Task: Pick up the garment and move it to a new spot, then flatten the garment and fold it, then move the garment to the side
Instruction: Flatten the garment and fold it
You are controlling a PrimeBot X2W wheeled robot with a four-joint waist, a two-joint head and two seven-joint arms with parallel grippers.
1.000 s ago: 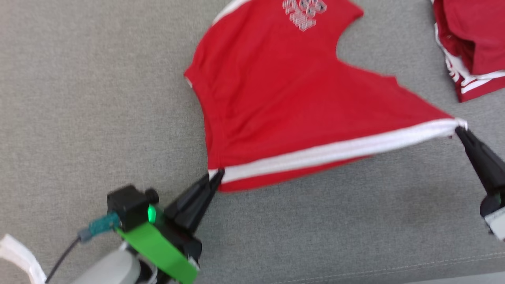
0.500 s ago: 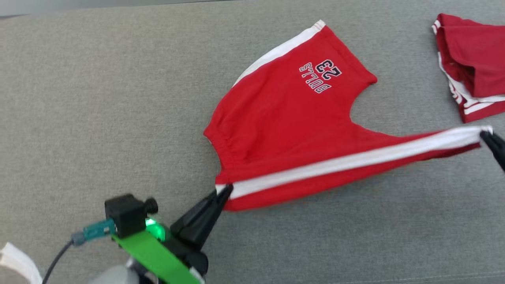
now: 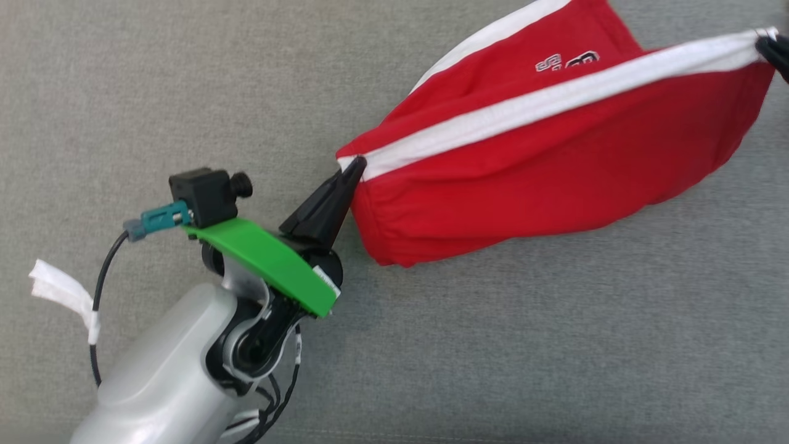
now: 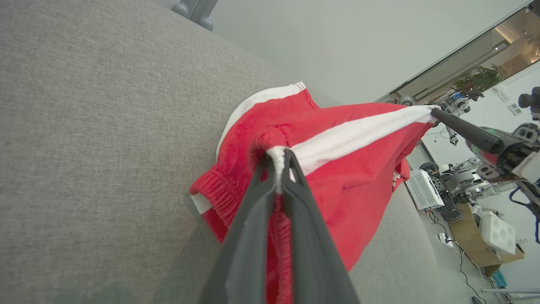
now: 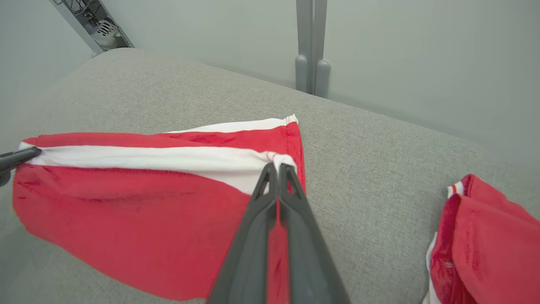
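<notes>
Head view: we hold the red cloth shorts with white side stripes (image 3: pixel 555 160) stretched over the grey fabric surface (image 3: pixel 154 80). Our left claw (image 3: pixel 355 165) at 9 o'clock and right claw (image 3: pixel 767 44) at 2 o'clock are both pinched tight on the stripe. The striped edge now covers most of the print, which showed fully before.

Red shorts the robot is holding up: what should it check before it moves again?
1. Left claw pinching one end of the red shorts: ok.
2. Right claw pinching the other end: ok.
3. White stripe stretched straight between both claws: ok.
4. Shorts flat on the grey cushion: not ok, they sag in a bunch.
5. Second red garment apart from the shorts: ok.
6. Spot under the shorts free: cannot tell.
</notes>
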